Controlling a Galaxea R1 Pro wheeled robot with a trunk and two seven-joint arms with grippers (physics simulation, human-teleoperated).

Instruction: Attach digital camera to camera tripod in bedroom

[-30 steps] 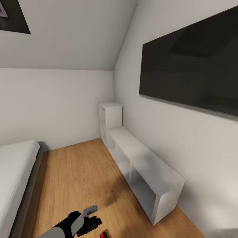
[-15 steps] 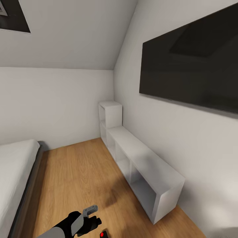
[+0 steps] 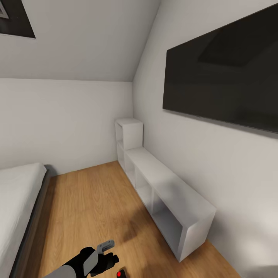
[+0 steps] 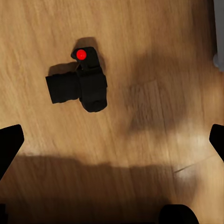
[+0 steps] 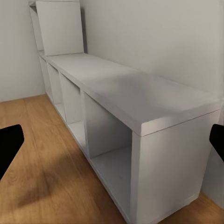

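The boxy matte black digital camera (image 4: pixel 79 86) lay on grained wood floor (image 4: pixel 154 56) beneath the left gripper (image 4: pixel 112 140), whose fingers were spread wide; the right gripper (image 5: pixel 112 140) was likewise open; nothing was changed since earlier

White attic bedroom: sloped ceiling with dark-framed skylight (image 3: pixel 15 17), black wall TV (image 3: pixel 224 73), low white cube shelving (image 3: pixel 166 193) along right wall, light wood floor (image 3: pixel 92 200), grey-framed white bed (image 3: pixel 17 200) at left.
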